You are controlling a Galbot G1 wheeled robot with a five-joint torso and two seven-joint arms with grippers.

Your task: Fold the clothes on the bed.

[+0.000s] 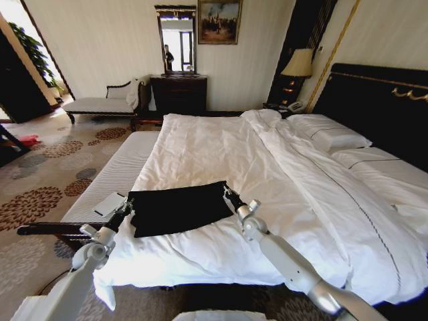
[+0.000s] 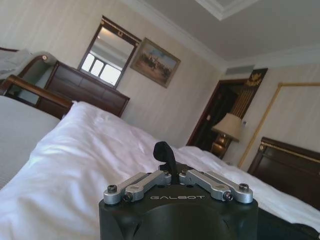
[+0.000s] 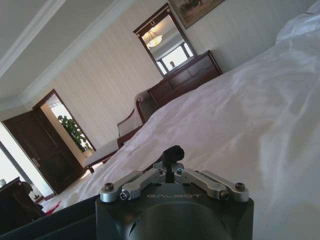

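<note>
White bedding covers the bed (image 1: 281, 174); lower middle of frame, 2 grippers, left gripper (image 1: 126, 206) and right gripper (image 1: 229, 193), each pinched together on the black T-shirt (image 1: 179, 207), at opposite edges.

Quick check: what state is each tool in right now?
Left tool: shut, at the black T-shirt's left edge; holding it.
Right tool: shut, at its right edge; holding it.

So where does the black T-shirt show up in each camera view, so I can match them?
Head view: the black T-shirt is held stretched between the two grippers over the white duvet, near the bed's foot.
Left wrist view: a dark strip over the duvet at the picture's edge.
Right wrist view: a dark strip at the picture's edge.
Shared landmark: the wall mirror.
</note>
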